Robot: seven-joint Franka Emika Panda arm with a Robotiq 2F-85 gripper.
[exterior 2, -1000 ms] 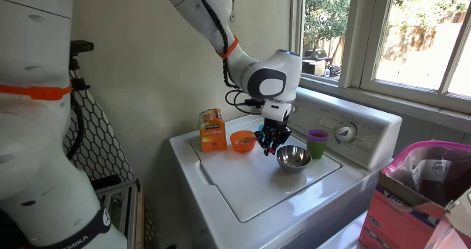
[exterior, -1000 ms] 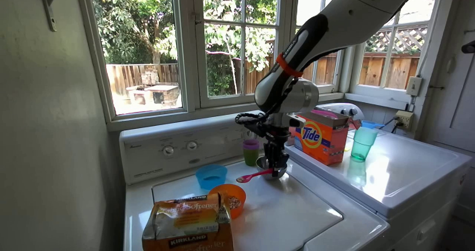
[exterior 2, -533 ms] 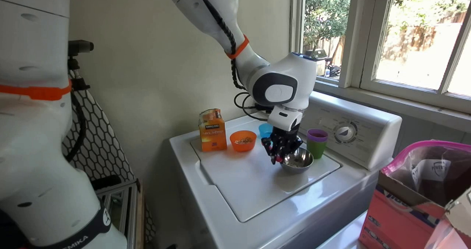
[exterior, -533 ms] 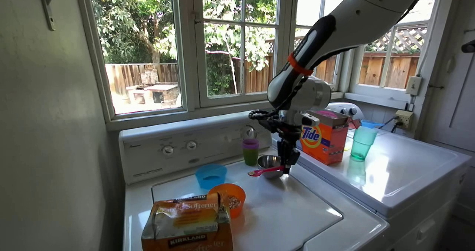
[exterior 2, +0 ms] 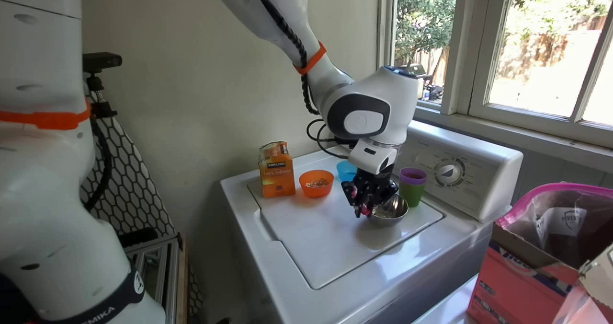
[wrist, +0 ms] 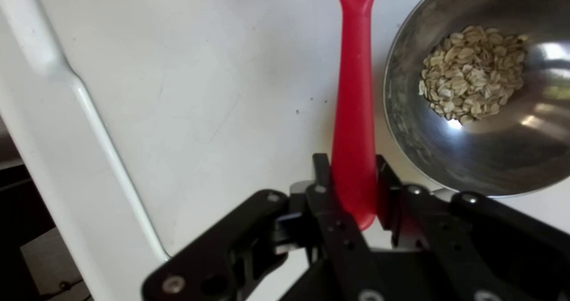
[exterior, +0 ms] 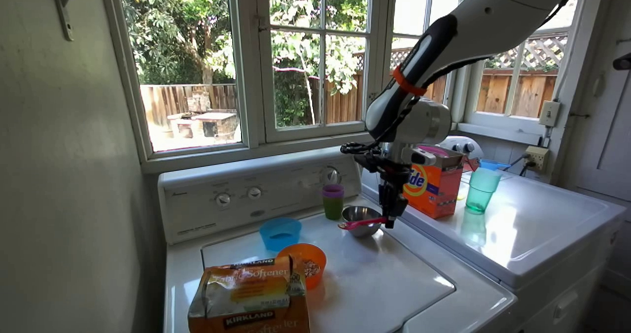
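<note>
My gripper [exterior: 389, 222] is shut on the handle end of a red-pink spoon [wrist: 356, 91]. The spoon also shows in an exterior view [exterior: 367, 222], roughly level, with small pale bits at its scoop end. In the wrist view the scoop is cut off by the top edge. A steel bowl [wrist: 494, 167] stands close beside the gripper, with a small heap of oats [wrist: 474, 74] in it. In an exterior view the spoon passes in front of the steel bowl [exterior: 367, 230]. An orange bowl [exterior 2: 316, 190] holds flakes. A blue bowl [exterior: 281, 237] stands behind it.
A green and purple cup [exterior: 333, 207] stands behind the steel bowl. An orange softener box [exterior 2: 277, 170] stands near the wall. A Tide box [exterior: 443, 195] and a teal cup [exterior: 483, 190] stand on the neighbouring machine. The washer's control panel [exterior 2: 448, 170] rises along the back.
The arm has moved with the spoon toward the steel bowl's side, away from the orange and blue bowls. The spoon stays gripped. The bowls and boxes have not moved.
</note>
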